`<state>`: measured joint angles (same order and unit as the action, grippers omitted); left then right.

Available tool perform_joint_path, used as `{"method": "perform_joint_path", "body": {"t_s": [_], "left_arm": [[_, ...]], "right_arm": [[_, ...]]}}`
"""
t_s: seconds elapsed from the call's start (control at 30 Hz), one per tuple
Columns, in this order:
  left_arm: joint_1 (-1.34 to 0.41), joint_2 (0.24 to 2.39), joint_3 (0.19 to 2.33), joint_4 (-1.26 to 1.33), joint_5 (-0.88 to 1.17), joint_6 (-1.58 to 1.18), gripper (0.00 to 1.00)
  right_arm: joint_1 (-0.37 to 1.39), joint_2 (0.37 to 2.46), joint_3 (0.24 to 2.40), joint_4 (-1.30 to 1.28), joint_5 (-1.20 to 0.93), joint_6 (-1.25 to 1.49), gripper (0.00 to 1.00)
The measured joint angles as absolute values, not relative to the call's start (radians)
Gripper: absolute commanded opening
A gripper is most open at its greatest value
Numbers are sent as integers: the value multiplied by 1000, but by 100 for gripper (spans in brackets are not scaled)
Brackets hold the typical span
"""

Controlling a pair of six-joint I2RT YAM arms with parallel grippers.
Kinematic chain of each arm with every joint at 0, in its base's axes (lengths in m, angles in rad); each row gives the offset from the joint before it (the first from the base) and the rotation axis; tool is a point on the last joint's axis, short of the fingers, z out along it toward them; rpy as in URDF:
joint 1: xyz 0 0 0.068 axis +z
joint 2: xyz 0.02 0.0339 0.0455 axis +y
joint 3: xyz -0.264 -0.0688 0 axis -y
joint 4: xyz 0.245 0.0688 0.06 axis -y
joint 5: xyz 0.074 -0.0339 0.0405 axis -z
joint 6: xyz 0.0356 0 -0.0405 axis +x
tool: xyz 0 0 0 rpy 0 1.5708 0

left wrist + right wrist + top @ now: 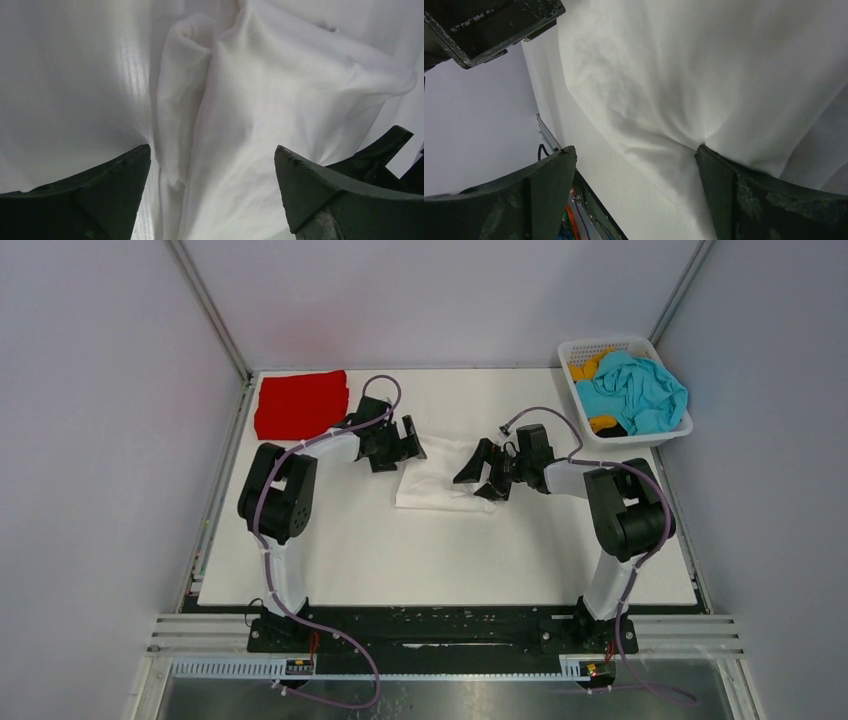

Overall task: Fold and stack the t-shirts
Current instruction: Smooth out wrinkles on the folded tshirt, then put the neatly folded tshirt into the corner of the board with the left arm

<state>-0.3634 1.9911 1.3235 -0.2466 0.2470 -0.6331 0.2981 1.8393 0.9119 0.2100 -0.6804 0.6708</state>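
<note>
From the top external camera, a red t-shirt (300, 403) is seen lying folded flat at the far left corner of the table (420, 560). A white t-shirt (440, 490) is laid as a partly folded bundle at the table's middle. The left gripper (405, 445) is at its far left edge and the right gripper (478, 480) at its right edge. A teal t-shirt (635, 390), an orange-yellow t-shirt (588, 365) and a black one are heaped unfolded in the white basket (605, 342) at the far right corner.

In the left wrist view, the left gripper (212, 155) is shown with its jaws spread wide and nothing pinched. A soft raised fold of the white t-shirt (280, 100) lies between and beyond them.

In the right wrist view, the right gripper (636, 152) is likewise held apart. One finger is set against the edge of the white t-shirt (724, 65), though it cannot be told for sure whether cloth is trapped beneath it.

The task is judged to be less than half done. One shirt is folded, the white one is in mid-fold and not yet stacked on the red, and at least three shirts are left to be taken from the basket.
</note>
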Motion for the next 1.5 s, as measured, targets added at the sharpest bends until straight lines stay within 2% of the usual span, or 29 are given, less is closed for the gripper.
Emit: {"method": "perform_joint_path", "body": {"t_s": [0.07, 0.13, 0.3, 0.43, 0.53, 0.77, 1.03, 1.2, 1.5], "left_arm": [[-363, 2000, 1330, -235, 263, -633, 90], [-364, 2015, 1346, -227, 277, -633, 82], [-381, 2065, 1388, -213, 289, -638, 42], [-431, 2103, 1428, -224, 254, -645, 30], [-487, 2114, 1461, -270, 186, -638, 0], [-574, 2131, 1565, -427, -64, -593, 0], [-548, 2131, 1662, -554, -443, -432, 0], [-489, 2131, 1739, -561, -633, -279, 0], [-369, 2130, 1761, -435, -772, 64, 0]], "right_arm": [[298, 1837, 911, 213, -679, 671, 100], [299, 1822, 909, 201, -662, 662, 99], [301, 1689, 887, 107, -556, 607, 100], [301, 1536, 879, 87, -463, 580, 99], [301, 1431, 850, 89, -404, 572, 100], [298, 1227, 701, 60, -210, 560, 99], [272, 1033, 597, -11, 116, 541, 99], [272, 966, 562, -13, 186, 523, 100], [272, 948, 550, 11, 201, 511, 99]]}}
